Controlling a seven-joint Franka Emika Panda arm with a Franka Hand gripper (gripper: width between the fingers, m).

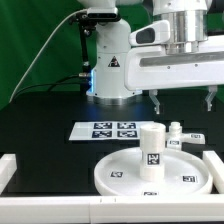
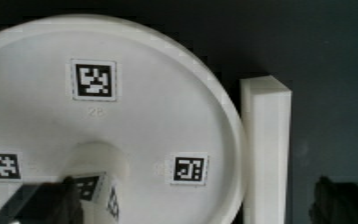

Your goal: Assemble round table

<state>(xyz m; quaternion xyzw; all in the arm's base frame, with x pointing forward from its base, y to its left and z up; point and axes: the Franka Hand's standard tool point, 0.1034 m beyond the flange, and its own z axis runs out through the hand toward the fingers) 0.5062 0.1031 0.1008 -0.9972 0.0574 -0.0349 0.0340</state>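
The large rimmed round disc lies flat on the black table at the front. The short thick post stands upright on its middle, with a tag on its side. A small white part with an upright stub, apparently the cross piece, sits just behind the disc. My gripper hangs above the disc's right side, open wide and empty. In the wrist view the disc fills most of the picture. The post shows near my dark fingertips. My gripper holds nothing.
The marker board lies behind the disc, toward the exterior view's left. A white bar lies by the disc's far right and also shows in the wrist view. White frame rails border the table. The robot base stands at the back.
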